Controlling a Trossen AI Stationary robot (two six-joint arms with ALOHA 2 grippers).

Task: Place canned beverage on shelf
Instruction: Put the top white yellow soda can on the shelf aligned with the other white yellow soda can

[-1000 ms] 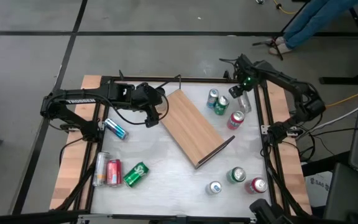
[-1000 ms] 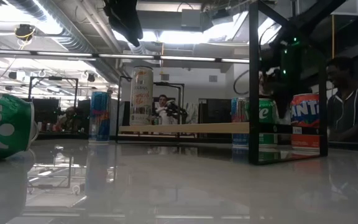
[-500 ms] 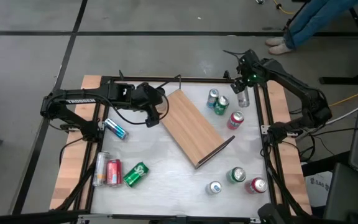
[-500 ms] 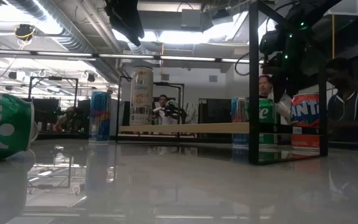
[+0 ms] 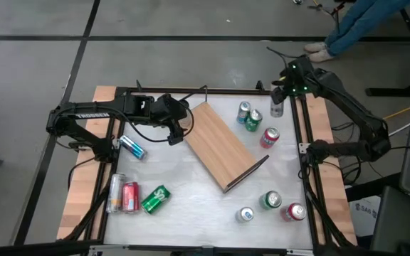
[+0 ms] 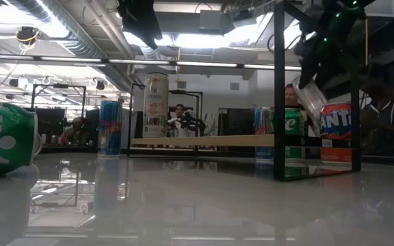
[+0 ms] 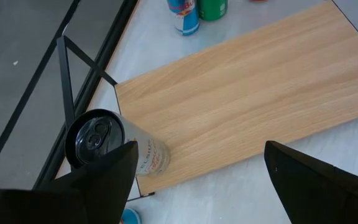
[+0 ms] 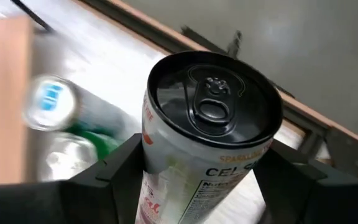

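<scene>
My right gripper [image 5: 278,99] hangs over the table's far right corner, shut on a white and silver can [image 5: 277,110] with a black top [image 8: 211,102]. The shelf [image 5: 223,146], a light wooden board with black end rails, lies slantwise across the table's middle. A tall white can [image 7: 114,146] stands upright on the shelf's far left corner [image 6: 156,106]. My left gripper [image 5: 176,131] hovers open above that end of the shelf [image 7: 247,99], and its fingers [image 7: 104,183] stay clear of the standing can. My right gripper pinches the can's wall a little below its top rim [image 8: 160,180], one finger [image 8: 114,171] on each side. The fingers slant down from above. The can is lifted clear of the table and hangs tilted below the gripper [image 6: 313,99].
A blue can [image 5: 244,112], a green can [image 5: 253,119] and a red can [image 5: 269,137] stand on the table near my right gripper. Three more cans [image 5: 271,200] stand at the near right. Several cans [image 5: 129,197] lie on their sides at the left.
My right gripper has risen and drawn toward the table's far right corner, tipping as it went. The can it holds has come up off the table and now hangs tilted.
</scene>
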